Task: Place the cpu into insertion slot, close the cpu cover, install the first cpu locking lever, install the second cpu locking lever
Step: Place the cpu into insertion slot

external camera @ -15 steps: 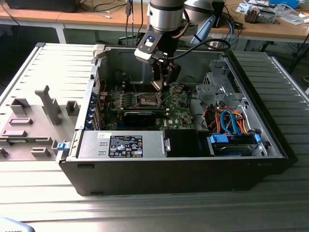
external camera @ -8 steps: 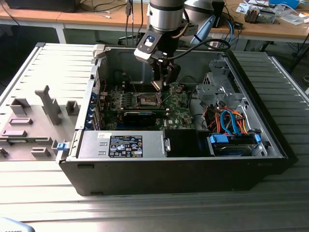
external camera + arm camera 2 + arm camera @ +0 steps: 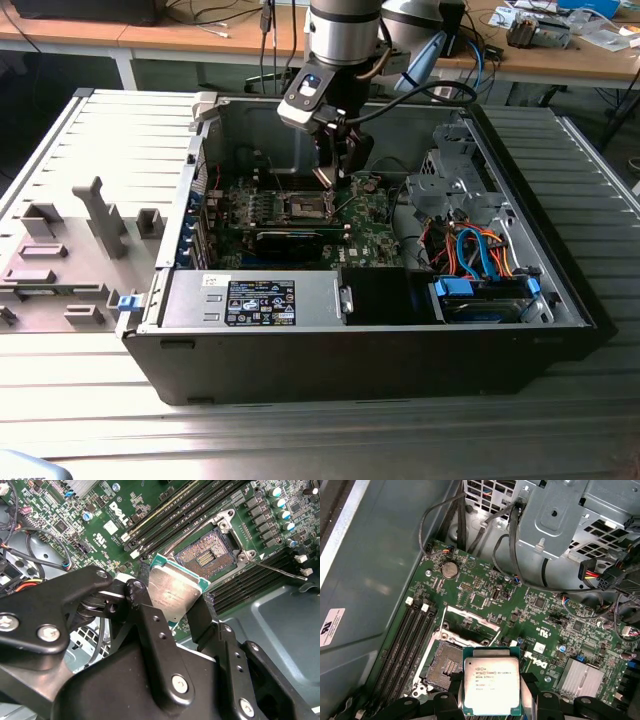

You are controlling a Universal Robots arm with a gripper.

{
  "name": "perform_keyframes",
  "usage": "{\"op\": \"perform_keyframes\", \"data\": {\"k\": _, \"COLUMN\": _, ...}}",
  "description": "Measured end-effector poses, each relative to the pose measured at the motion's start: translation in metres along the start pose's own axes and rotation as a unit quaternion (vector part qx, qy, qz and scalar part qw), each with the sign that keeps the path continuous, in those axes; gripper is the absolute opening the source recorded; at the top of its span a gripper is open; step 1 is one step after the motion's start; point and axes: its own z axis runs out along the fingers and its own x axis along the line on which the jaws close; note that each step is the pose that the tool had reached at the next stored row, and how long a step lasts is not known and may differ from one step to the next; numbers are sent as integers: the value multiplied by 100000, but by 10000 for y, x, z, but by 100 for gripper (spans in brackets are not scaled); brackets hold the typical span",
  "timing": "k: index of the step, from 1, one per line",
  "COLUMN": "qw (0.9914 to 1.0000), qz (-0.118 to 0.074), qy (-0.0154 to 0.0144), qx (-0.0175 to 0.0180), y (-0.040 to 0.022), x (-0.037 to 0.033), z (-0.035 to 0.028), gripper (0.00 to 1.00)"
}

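End effector point(image 3: 337, 178) pinching the cpu point(image 3: 491, 685) by its edges near the uncovered insertion slot point(image 3: 205, 557)

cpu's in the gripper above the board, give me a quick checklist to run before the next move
1. Grip: ok. The gripper is shut on the cpu, with fingers on two opposite edges.
2. Slot empty: ok. Its contacts are bare.
3. Cover open: ok. It is swung up off the slot.
4. Lever clear: ok. It lies off to the side of the slot.
5. cpu centred over slot: not ok. It sits off to one side in both wrist views.
6. cpu corner orientation matched to slot: cannot tell.
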Motion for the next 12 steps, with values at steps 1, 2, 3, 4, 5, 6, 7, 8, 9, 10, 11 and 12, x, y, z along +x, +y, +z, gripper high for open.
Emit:
{"op": "perform_keyframes", "data": {"k": 1, "qw": 100000, "qz": 1, "qy": 5, "qx": -5, "y": 0, "x": 0, "z": 2, "gripper": 55}}
{"op": "perform_keyframes", "data": {"k": 2, "qw": 100000, "qz": 2, "qy": -2, "qx": 1, "y": 0, "x": 0, "z": 3, "gripper": 55}}
{"op": "perform_keyframes", "data": {"k": 3, "qw": 100000, "qz": 2, "qy": -5, "qx": 2, "y": 0, "x": 0, "z": 3, "gripper": 55}}
{"op": "perform_keyframes", "data": {"k": 4, "qw": 100000, "qz": 9, "qy": -10, "qx": 5, "y": 0, "x": 0, "z": 3, "gripper": 55}}
{"op": "perform_keyframes", "data": {"k": 5, "qw": 100000, "qz": 17, "qy": -9, "qx": 7, "y": -1, "x": 0, "z": 4, "gripper": 55}}
{"op": "perform_keyframes", "data": {"k": 6, "qw": 100000, "qz": 16, "qy": -10, "qx": 7, "y": 0, "x": 0, "z": 4, "gripper": 55}}
{"op": "perform_keyframes", "data": {"k": 7, "qw": 100000, "qz": 17, "qy": -8, "qx": 4, "y": 0, "x": 0, "z": 4, "gripper": 55}}
{"op": "perform_keyframes", "data": {"k": 8, "qw": 100000, "qz": 19, "qy": -8, "qx": 7, "y": -1, "x": 0, "z": 4, "gripper": 55}}
{"op": "perform_keyframes", "data": {"k": 9, "qw": 100000, "qz": 16, "qy": -40, "qx": 15, "y": 0, "x": 0, "z": 6, "gripper": 55}}
{"op": "perform_keyframes", "data": {"k": 10, "qw": 100000, "qz": 11, "qy": -45, "qx": 17, "y": 0, "x": 0, "z": 6, "gripper": 55}}
{"op": "perform_keyframes", "data": {"k": 11, "qw": 100000, "qz": 68, "qy": -97, "qx": 45, "y": -1, "x": 0, "z": 5, "gripper": 55}}
{"op": "perform_keyframes", "data": {"k": 12, "qw": 100000, "qz": 209, "qy": -99, "qx": 48, "y": -1, "x": 0, "z": 5, "gripper": 55}}
